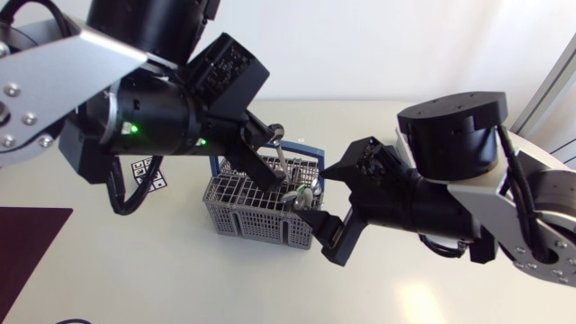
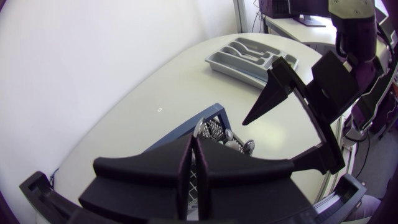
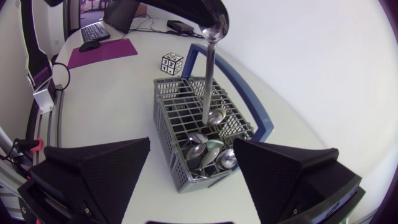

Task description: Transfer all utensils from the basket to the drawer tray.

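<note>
A grey wire basket (image 1: pixel 243 216) (image 3: pixel 169 118) with a blue handle (image 3: pixel 247 94) holds several spoons (image 3: pixel 208 152) (image 1: pixel 304 193). My left gripper (image 1: pixel 270 153) (image 2: pixel 193 152) hangs over the basket, shut on the top end of a long metal utensil (image 3: pixel 209 74) (image 1: pixel 282 160). That utensil stands upright with its lower end inside the basket. My right gripper (image 1: pixel 324 205) (image 3: pixel 193 186) is open just beside the basket's right side, its fingers spread wide and holding nothing. The grey drawer tray (image 2: pixel 249 56) lies farther off on the table, seen past both grippers in the left wrist view.
A black-and-white marker cube (image 1: pixel 148 171) (image 3: pixel 172 62) sits behind the basket on the left. A dark maroon mat (image 1: pixel 27 243) (image 3: pixel 102 51) lies at the table's left edge.
</note>
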